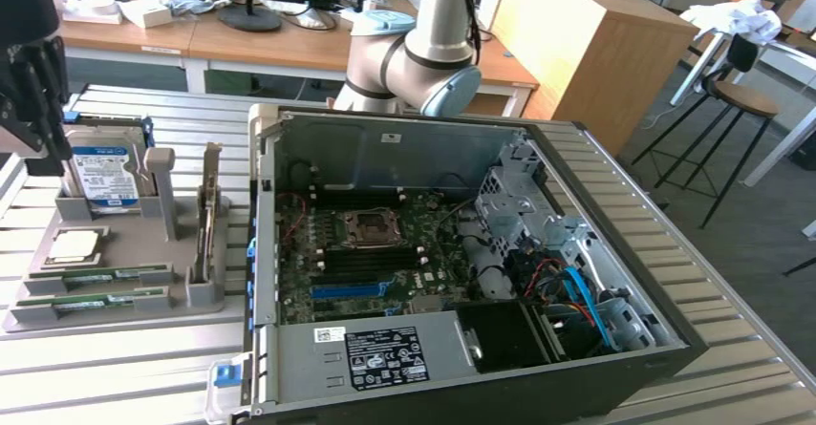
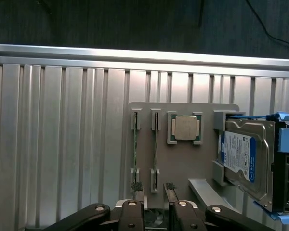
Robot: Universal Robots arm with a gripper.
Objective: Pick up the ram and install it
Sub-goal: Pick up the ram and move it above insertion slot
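My jaws hang partly open, empty, above the tray (image 2: 183, 159); ram (image 2: 155, 149) and twin (image 2: 135, 149) lie close, so skew may snag both.

Two thin green ram sticks (image 1: 102, 274) (image 2: 155, 154), side by side

Pincer (image 1: 45, 153) over gray tray (image 1: 128, 315); ram sticks (image 1: 99, 275) upright in it; computer case (image 1: 382, 153) alongside

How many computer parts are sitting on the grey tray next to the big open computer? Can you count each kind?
On the grey tray:
ram sticks: 2
processor chip: 1
hard drive: 1
card standing on edge: 1
Total: 5
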